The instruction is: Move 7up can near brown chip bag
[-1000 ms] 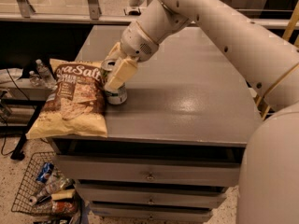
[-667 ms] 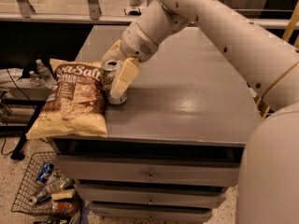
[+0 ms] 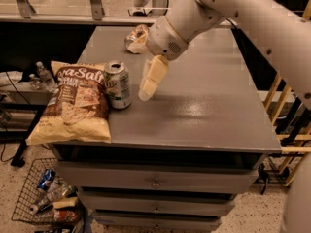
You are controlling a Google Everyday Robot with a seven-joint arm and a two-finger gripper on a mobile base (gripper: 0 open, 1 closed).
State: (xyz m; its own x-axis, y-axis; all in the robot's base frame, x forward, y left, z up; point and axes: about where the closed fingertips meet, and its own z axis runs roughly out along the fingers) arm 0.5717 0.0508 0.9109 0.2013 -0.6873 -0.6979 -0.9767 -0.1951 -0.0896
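The 7up can (image 3: 117, 85), silver with a green and white label and a pull-tab top, stands upright on the grey table top (image 3: 204, 115). Its left side touches the right edge of the brown chip bag (image 3: 75, 103). The bag is pale yellow with a brown centre panel and lies flat at the table's front left corner. My gripper (image 3: 148, 84) hangs open and empty just to the right of the can, slightly above the table, and does not touch the can.
A brownish-tan crumpled item (image 3: 137, 38) lies at the back of the table behind the gripper. Drawers (image 3: 155, 181) sit under the table top. A wire basket (image 3: 43, 198) of bottles stands on the floor at lower left. Wooden rails (image 3: 279, 96) stand at right.
My gripper was around the can beside the bag. It has let go and moved right and slightly up. The can now stands free against the bag.
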